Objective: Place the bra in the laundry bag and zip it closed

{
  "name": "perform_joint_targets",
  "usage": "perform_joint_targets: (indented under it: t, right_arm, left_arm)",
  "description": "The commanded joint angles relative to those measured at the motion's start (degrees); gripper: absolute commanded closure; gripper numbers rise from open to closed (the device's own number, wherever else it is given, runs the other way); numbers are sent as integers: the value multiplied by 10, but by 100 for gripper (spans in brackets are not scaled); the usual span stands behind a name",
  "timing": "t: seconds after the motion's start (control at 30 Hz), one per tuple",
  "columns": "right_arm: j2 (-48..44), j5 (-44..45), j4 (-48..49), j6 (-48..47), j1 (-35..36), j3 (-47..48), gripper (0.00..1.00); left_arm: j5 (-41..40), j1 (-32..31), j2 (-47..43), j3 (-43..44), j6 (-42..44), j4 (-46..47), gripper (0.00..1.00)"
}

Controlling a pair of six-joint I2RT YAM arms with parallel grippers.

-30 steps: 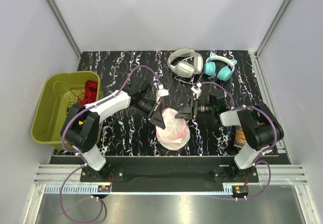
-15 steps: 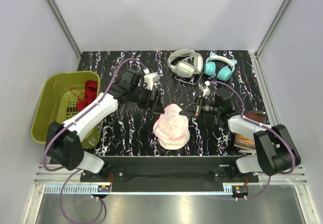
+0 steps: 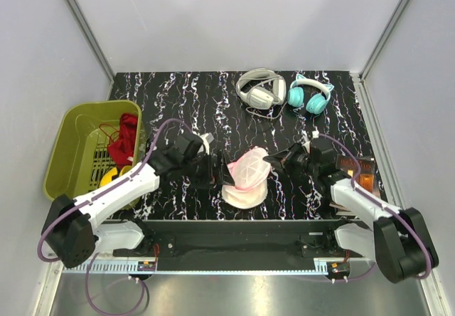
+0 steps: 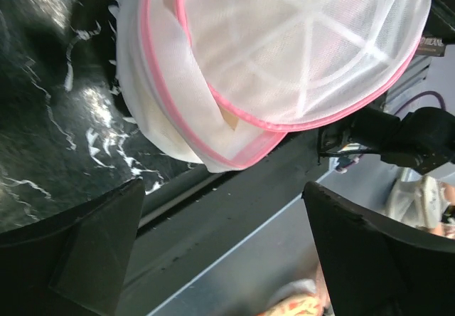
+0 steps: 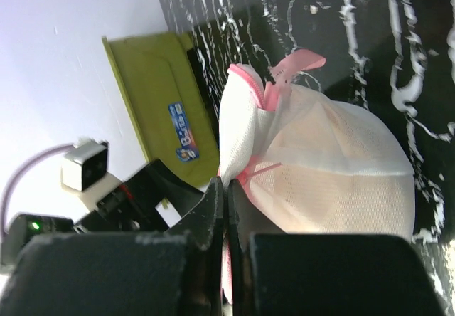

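The laundry bag (image 3: 244, 178), a white mesh dome with pink zipper trim, lies near the table's front edge, with its top half tipped up. My right gripper (image 3: 271, 161) is shut on the bag's pink-trimmed rim at its right side; in the right wrist view the gripper (image 5: 228, 196) pinches that rim of the bag (image 5: 334, 159). The bra (image 4: 230, 120) shows only as a peach tint in the gap between the two halves. My left gripper (image 3: 217, 171) stands open just left of the bag, touching nothing. In the left wrist view the bag (image 4: 306, 45) lies beyond my spread fingers (image 4: 92, 252).
An olive-green basket (image 3: 82, 152) with a dark red garment (image 3: 126, 132) sits off the table's left side. White headphones (image 3: 261, 88) and teal headphones (image 3: 309, 94) lie at the back. An orange-brown box (image 3: 357, 171) rests by the right arm.
My left gripper let go of the bag, opened wide and swung toward the front beside it. My right gripper shut on the bag's rim, and the top half tipped up.
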Motion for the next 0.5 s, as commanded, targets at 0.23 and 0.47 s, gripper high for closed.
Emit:
perform_joint_targets:
  t: [0.23, 0.47]
  right_arm:
    - [-123, 89, -99, 116, 2, -39, 100]
    - [-127, 7, -151, 88, 2, -21, 94]
  left_arm:
    - [-1, -42, 113, 16, -131, 174, 1]
    - [0, -27, 195, 93, -55, 199, 23]
